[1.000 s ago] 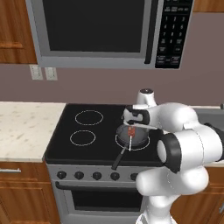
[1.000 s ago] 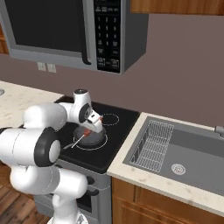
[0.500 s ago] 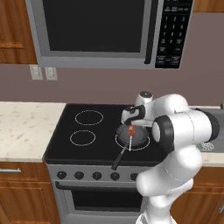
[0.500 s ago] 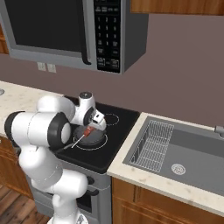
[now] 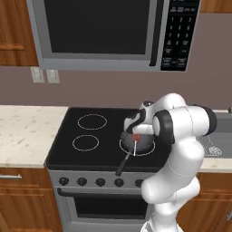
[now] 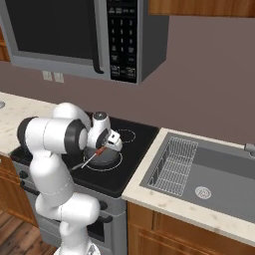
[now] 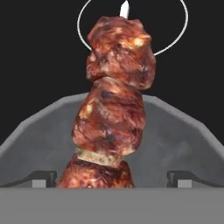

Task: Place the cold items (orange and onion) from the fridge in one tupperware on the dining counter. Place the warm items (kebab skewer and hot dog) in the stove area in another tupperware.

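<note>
My gripper (image 7: pixel 112 177) is spread wide around the kebab skewer (image 7: pixel 114 105) at frame centre; light, stiff, greasy, so I'd pinch the meat mid-length.

Left base view: set behind the arm's left side, facing forward and down over the stove (image 5: pixel 90 136) toward the microwave (image 5: pixel 104 31), from well back. Right base view: set behind the arm's right side, same forward and downward aim, taking in the sink (image 6: pixel 209 174) beside the cooktop and sharing stove, microwave, arm and pan (image 6: pixel 102 158) with the other. Hand view: mounted on the hand, looking along the fingers, very close over the kebab skewer (image 7: pixel 113 113) above the pan's grey rim.
</note>
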